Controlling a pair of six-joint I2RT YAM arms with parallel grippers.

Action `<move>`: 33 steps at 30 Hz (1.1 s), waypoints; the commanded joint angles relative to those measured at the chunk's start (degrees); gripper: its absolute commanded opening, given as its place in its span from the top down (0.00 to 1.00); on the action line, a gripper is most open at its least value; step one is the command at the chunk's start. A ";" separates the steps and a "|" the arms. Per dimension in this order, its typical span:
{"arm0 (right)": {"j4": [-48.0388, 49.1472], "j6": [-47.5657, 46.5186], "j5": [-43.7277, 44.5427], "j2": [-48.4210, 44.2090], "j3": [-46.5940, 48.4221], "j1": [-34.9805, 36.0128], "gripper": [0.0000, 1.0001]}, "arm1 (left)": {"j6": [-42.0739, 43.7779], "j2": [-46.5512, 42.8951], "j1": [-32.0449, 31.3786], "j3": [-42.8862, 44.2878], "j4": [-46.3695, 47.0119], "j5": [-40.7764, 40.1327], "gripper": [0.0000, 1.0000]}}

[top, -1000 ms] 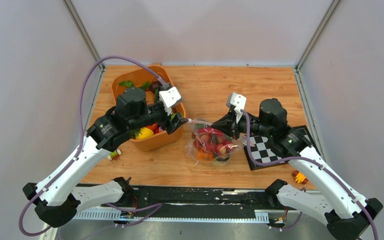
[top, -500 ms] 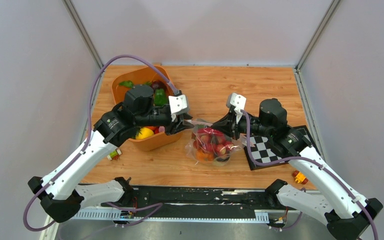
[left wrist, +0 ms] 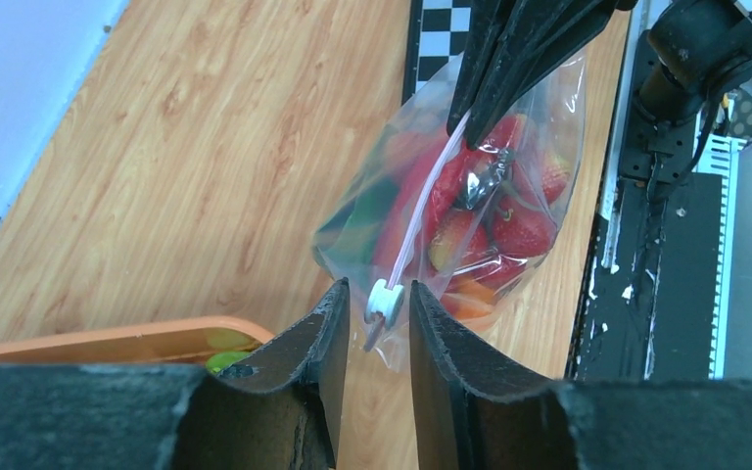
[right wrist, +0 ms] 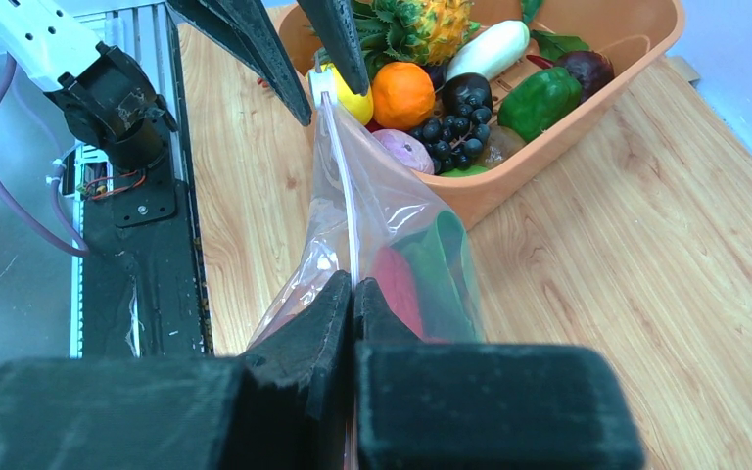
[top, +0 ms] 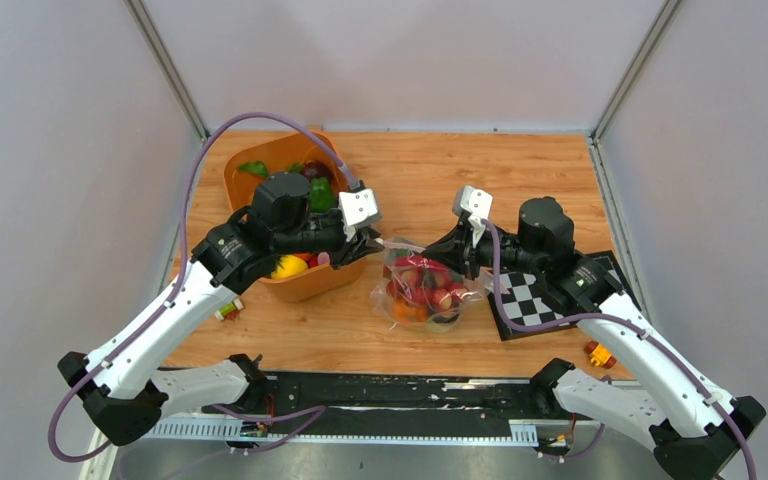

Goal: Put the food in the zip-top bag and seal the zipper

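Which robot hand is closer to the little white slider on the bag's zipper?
Left. The left gripper has a finger on either side of the white slider, not quite touching it. The right gripper is pinched shut on the far end of the zipper.

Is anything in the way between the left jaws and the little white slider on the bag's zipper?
Nothing visible is in the way. The white slider at the end of the zipper sits in the gap between the left gripper's jaws, with nothing else between them.
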 commanded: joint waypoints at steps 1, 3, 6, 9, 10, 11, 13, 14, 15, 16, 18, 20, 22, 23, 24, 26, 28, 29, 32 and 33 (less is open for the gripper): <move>1.63 1.11 -0.67 -0.81 0.89 -0.28 1.00 | 0.05 -1.01 -0.02 -0.23 1.60 0.14 0.66; 1.53 1.07 -0.51 -0.82 0.84 -0.27 1.00 | 0.29 -1.06 -0.02 -0.27 1.52 0.13 0.70; 1.53 1.11 -0.28 -1.10 0.68 -0.27 1.00 | 0.42 -1.30 -0.02 -0.52 1.54 -0.35 0.77; 1.62 1.02 -0.02 -1.12 0.46 -0.27 1.00 | 0.43 -1.69 -0.02 -1.01 1.64 -1.36 0.80; 1.62 1.03 0.20 -1.04 0.51 -0.28 1.00 | 0.46 -1.78 -0.02 -1.09 1.42 -1.63 0.82; 1.62 1.03 0.39 -0.95 0.45 -0.25 1.00 | 0.53 -1.89 -0.02 -1.11 1.05 -2.09 0.83; 1.53 1.04 0.84 -0.92 0.44 -0.21 1.00 | 0.47 -2.52 -0.02 -1.43 0.63 -2.82 0.84; 1.53 0.98 0.98 -0.91 0.44 -0.24 1.00 | 0.41 -2.88 -0.02 -1.72 0.65 -3.03 0.84; 1.58 1.02 1.00 -0.99 0.44 -0.25 1.00 | 0.36 -3.22 -0.02 -1.94 0.68 -3.25 0.84; 1.61 1.03 1.00 -0.99 0.44 -0.27 1.00 | 0.33 -3.50 -0.02 -2.17 0.88 -3.56 0.84; 1.70 1.05 0.84 -1.05 0.36 -0.28 1.00 | 0.10 -4.08 -0.02 -2.61 1.23 -3.72 0.84; 1.83 1.15 0.44 -0.99 0.32 -0.27 1.00 | -0.52 -4.35 -0.02 -2.93 1.95 -3.59 0.83; 2.26 1.46 -0.05 -0.82 0.31 -0.23 1.00 | -1.05 -4.45 -0.02 -3.33 2.65 -2.87 0.81; 2.43 1.63 -0.44 -0.67 0.42 -0.21 1.00 | -1.35 -4.53 -0.04 -3.58 2.99 -2.64 0.79; 2.55 1.90 -0.91 -0.38 0.58 -0.27 1.00 | -1.50 -4.64 -0.02 -3.92 3.44 -2.29 0.79; 2.66 2.43 -1.79 -0.01 0.87 -0.24 1.00 | -1.96 -4.88 -0.02 -4.75 4.67 -1.94 0.78; 2.99 2.87 -2.43 0.11 1.01 -0.21 1.00 | -2.56 -5.13 -0.02 -5.26 5.66 -1.67 0.78; 3.01 3.09 -2.49 0.14 1.02 -0.25 1.00 | -2.86 -5.23 -0.02 -5.25 5.95 -1.44 0.78; 3.01 3.20 -2.81 -0.02 1.07 -0.23 1.00 | -3.19 -5.49 -0.02 -5.02 6.32 -0.94 0.78; 3.09 3.30 -2.93 -0.14 1.02 -0.22 1.00 | -3.21 -5.60 -0.02 -4.80 6.31 -1.05 0.78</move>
